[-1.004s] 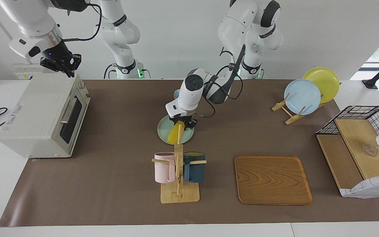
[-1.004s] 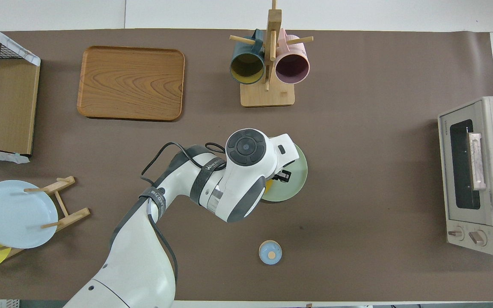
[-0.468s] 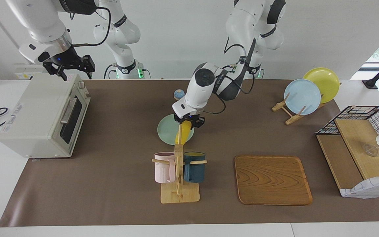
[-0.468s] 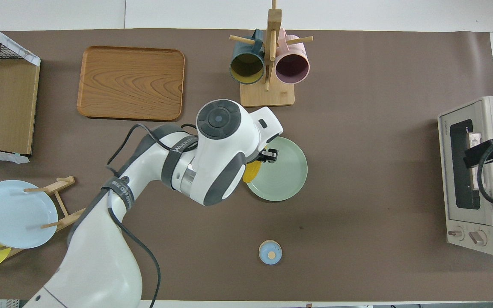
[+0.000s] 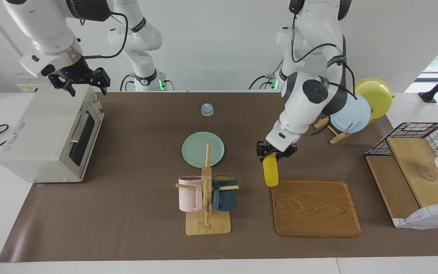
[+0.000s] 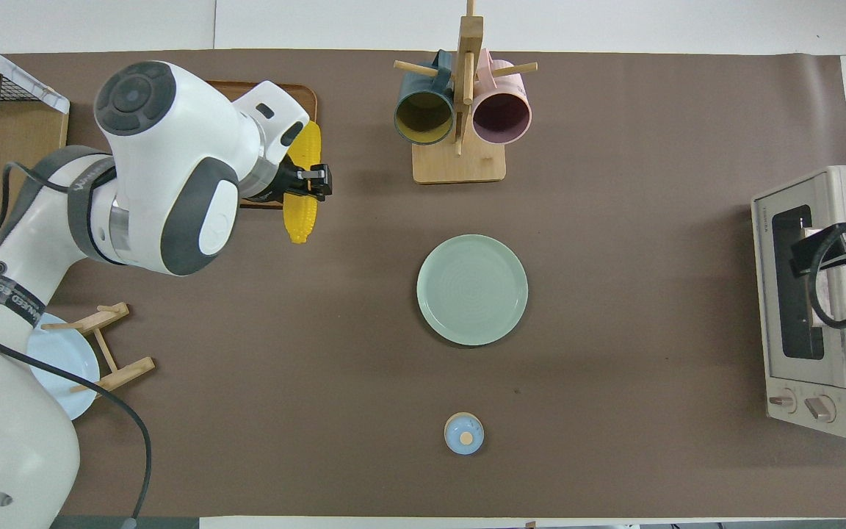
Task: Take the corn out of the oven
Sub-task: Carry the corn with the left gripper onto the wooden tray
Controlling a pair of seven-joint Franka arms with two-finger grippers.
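The yellow corn (image 5: 270, 175) (image 6: 299, 214) hangs roughly level in the air, and my left gripper (image 5: 275, 152) (image 6: 307, 184) is shut on its middle. It is over the edge of the wooden tray (image 5: 314, 207) on the side toward the mug rack. The off-white oven (image 5: 48, 133) (image 6: 823, 308) stands at the right arm's end of the table with its glass door closed. My right gripper (image 5: 85, 87) (image 6: 841, 246) hovers open and empty over the oven's top, by the upper edge of the door.
A green plate (image 5: 203, 149) (image 6: 472, 289) lies mid-table, a small blue lid (image 5: 207, 109) (image 6: 463, 433) nearer the robots. A wooden rack with two mugs (image 5: 207, 198) (image 6: 460, 110) stands farther out. A plate stand (image 5: 356, 110) and a wire shelf (image 5: 413, 160) occupy the left arm's end.
My left gripper lifted the corn off the green plate and carried it toward the left arm's end, to the tray's edge. My right gripper opened above the oven.
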